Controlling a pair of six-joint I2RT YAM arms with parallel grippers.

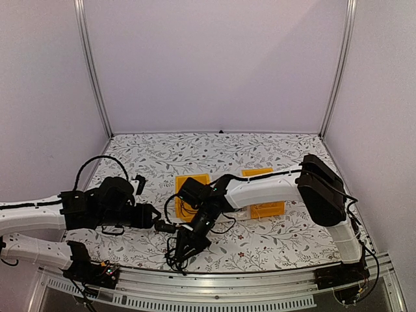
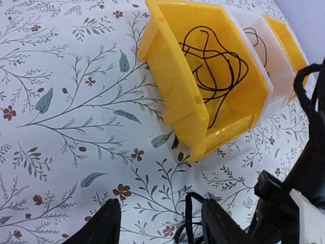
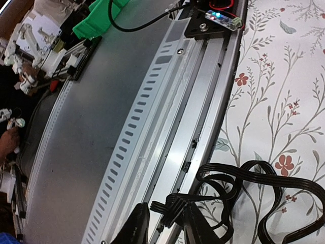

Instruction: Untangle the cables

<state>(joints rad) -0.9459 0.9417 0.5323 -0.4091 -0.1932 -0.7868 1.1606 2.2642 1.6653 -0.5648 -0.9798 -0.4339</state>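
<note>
A bundle of black flat cables (image 3: pixel 238 188) lies in loops at the table's near edge; in the top view the bundle (image 1: pixel 175 255) sits by the front rail. My right gripper (image 3: pixel 167 226) is shut on the bundle's tied end and holds it over the metal rail; it also shows in the top view (image 1: pixel 190 242). My left gripper (image 2: pixel 160 229) is part open well above the table, and a black cable loop (image 2: pixel 188 216) stands between its fingers, close to the right one. The left gripper (image 1: pixel 161 225) is just left of the right gripper.
A yellow bin (image 2: pixel 177 101) holding a thin black cable (image 2: pixel 216 63) lies ahead of the left gripper, with a white bin (image 2: pixel 277 76) and another yellow bin (image 2: pixel 292 43) behind it. The yellow bins (image 1: pixel 192 188) show mid-table. The metal front rail (image 3: pixel 183 117) runs under the right gripper.
</note>
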